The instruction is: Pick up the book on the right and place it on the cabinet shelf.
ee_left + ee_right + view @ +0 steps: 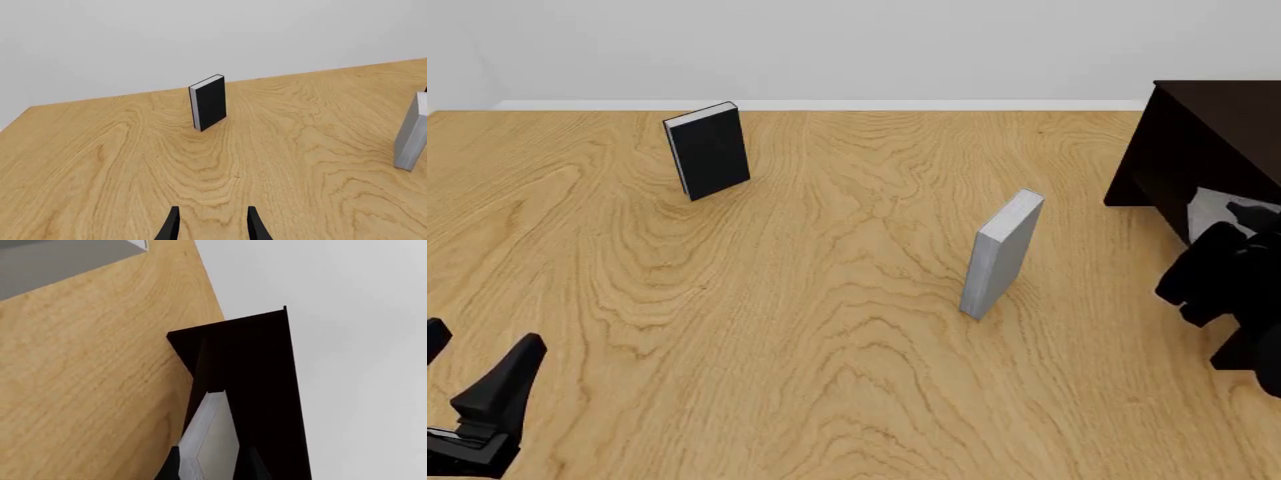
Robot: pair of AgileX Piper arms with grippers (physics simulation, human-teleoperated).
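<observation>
In the left wrist view, the left gripper (212,225) hangs with jaws apart over the desk (133,165), facing an upright black book (209,102). In the front view, a grey book (1001,254) stands mid-desk near the dark cabinet (1201,140) at far right. In the right wrist view, the right gripper (212,465) has its jaws open around the book (210,437) inside the cabinet opening.
</observation>
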